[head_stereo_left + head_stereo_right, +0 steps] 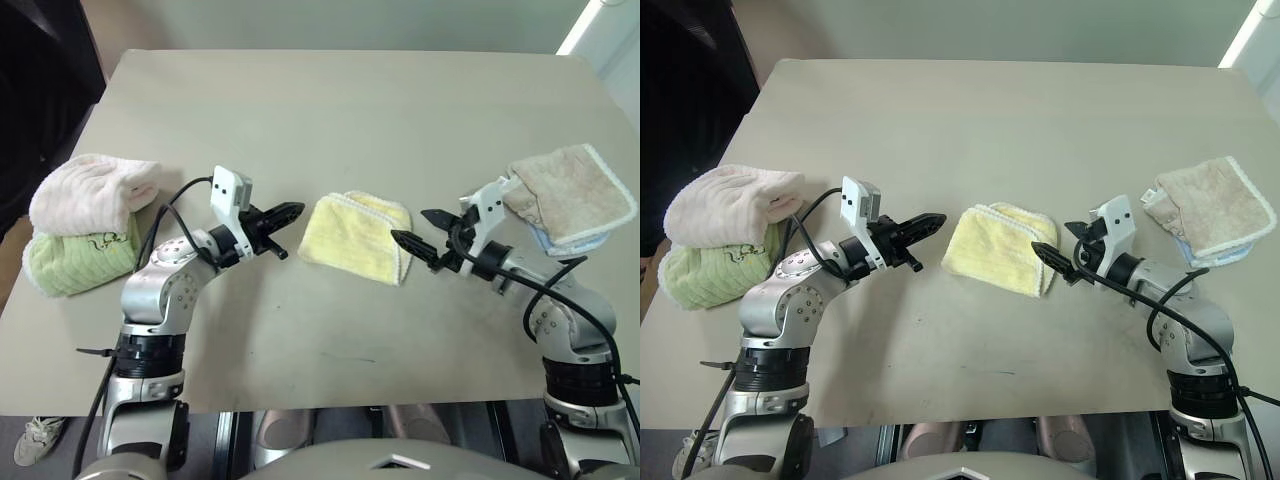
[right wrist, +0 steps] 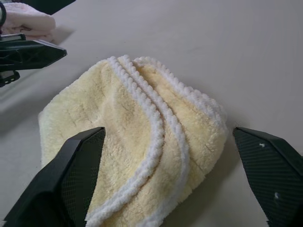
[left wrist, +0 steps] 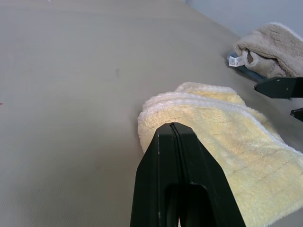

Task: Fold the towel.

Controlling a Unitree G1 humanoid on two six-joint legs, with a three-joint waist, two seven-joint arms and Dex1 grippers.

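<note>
The towel (image 1: 357, 236) is pale yellow terry cloth with a deep, fluffy pile, faint ribbing and a whiter looped hem. The worktop (image 1: 340, 110) beneath it is a smooth, matt beige surface without visible grain. Beside the towel, the left end effector (image 1: 283, 214) has fingers of smooth black plastic with a slight sheen; the right end effector (image 1: 423, 238) has matt black fingers (image 2: 78, 163) with a fine mesh-textured inner face. Farther from the towel, the beige towel (image 1: 572, 192) is short-napped cloth with white edging, and the pink rolled towel (image 1: 92, 190) and light green rolled towel (image 1: 75, 260) are soft plush.
</note>
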